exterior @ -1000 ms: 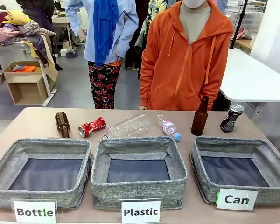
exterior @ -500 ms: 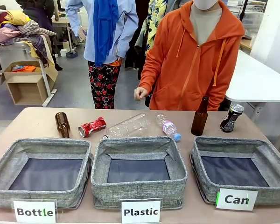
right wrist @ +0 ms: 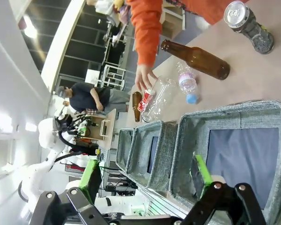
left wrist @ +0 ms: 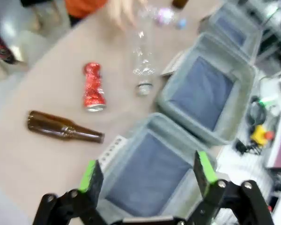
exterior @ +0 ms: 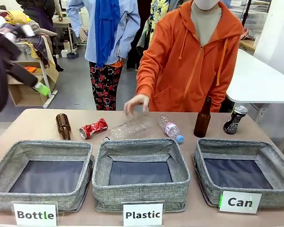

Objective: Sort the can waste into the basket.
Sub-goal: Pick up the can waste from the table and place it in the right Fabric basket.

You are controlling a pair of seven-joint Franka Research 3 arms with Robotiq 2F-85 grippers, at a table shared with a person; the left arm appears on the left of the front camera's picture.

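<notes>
Jaws wide; crushed shiny red can (exterior: 93, 128), grey woven basket (exterior: 236, 144).

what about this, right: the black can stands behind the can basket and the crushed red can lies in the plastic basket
No: the front view shows the crushed red can lying on the table, not in the Plastic basket. The rest holds.

Crushed glossy red metal can (exterior: 93, 128), rough grey woven-cloth basket (exterior: 236, 144), smooth matt tabletop (exterior: 28, 124).

left basket (exterior: 42, 197) "Bottle", middle basket (exterior: 139, 191) "Plastic", right basket (exterior: 275, 196) "Can"
</notes>
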